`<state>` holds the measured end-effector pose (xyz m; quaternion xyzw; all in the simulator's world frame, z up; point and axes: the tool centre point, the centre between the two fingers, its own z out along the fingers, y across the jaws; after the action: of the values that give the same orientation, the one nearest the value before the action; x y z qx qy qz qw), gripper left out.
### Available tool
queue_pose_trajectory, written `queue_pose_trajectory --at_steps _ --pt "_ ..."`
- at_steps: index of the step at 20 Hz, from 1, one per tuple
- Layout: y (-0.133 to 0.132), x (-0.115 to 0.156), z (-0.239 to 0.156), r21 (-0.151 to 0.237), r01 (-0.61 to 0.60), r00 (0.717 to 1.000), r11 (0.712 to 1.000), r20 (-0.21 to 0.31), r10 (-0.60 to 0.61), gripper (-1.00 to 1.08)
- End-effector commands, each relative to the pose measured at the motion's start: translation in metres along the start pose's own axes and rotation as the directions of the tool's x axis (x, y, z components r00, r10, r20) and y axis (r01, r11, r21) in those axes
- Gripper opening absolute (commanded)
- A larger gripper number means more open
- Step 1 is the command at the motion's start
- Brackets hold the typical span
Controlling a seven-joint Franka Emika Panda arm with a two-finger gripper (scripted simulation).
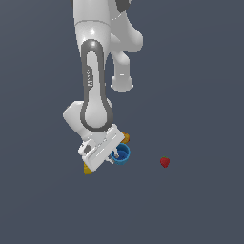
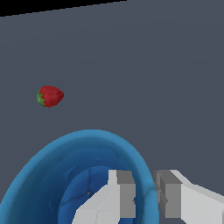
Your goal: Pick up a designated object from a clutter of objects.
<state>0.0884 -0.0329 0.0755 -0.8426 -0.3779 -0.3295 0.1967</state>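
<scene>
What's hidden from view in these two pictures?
- Exterior view: the pincer and hand cover much of the blue cup and nearly all of two yellow items, so I can't tell what they are.
- Wrist view: the cup's lower part is cut off by the edge.
- Contact between fingers and rim is unclear.

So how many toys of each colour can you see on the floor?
Blue: 1, the blue cup, with the gripper fingers straddling its rim.
Red: 1, the strawberry.
Yellow: 2, a yellow piece behind the gripper and a yellow bit peeking out below it; both are mostly hidden.
Total: 4 that I can see.
</scene>
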Motion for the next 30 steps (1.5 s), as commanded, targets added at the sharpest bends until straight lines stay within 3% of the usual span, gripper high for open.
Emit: queue_pose_trajectory --at_steps 1,11,30 --pt "-0.001 0.008 -0.003 -0.001 0.002 1.000 1.000 -0.001 -0.002 -1.00" --pt "-0.011 0.066 -0.030 -0.001 0.002 1.000 1.000 -0.001 -0.002 -1.00" --pt "-0.038 0.241 -0.109 -0.002 0.002 1.000 1.000 0.001 -0.002 -1.00"
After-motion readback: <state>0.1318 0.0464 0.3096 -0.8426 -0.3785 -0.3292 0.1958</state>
